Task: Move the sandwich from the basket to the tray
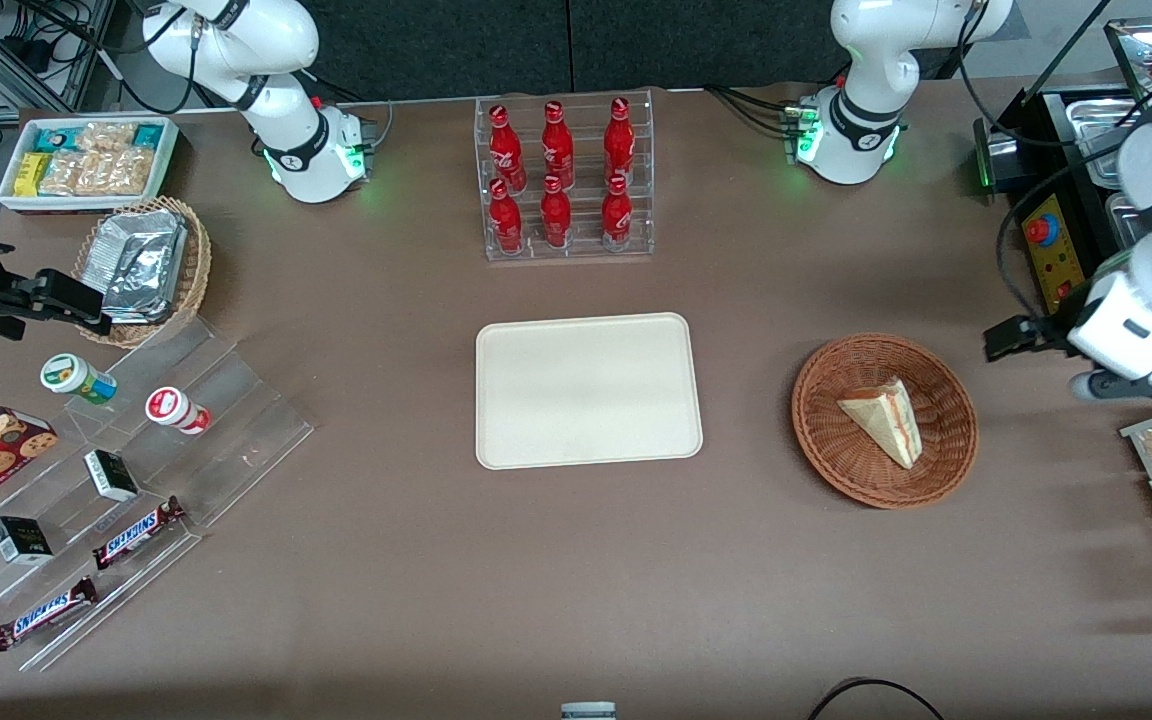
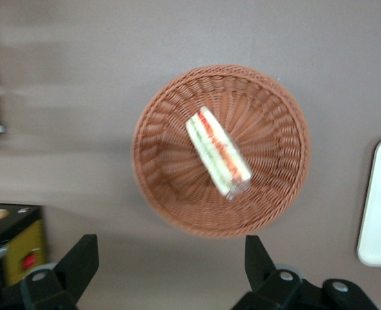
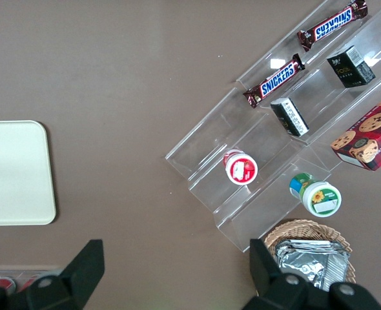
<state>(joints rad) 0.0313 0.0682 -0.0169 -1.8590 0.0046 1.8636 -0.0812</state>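
**Sandwich not yet lifted**

From the front we see the sandwich [image 1: 884, 420] lying in the basket [image 1: 826, 440]; the tray [image 1: 588, 390] sits bare, well apart from the basket toward the parked arm's end; our gripper [image 1: 1026, 338] hangs near the basket, holding nothing.

From the left wrist we see the fingers [image 2: 263, 258] spread wide, off the basket's rim; reaching, grasping, carrying and placing all remain.

The tray [image 2: 379, 201] and the gripper [image 2: 171, 261] are each cut off by the wrist view's edge.
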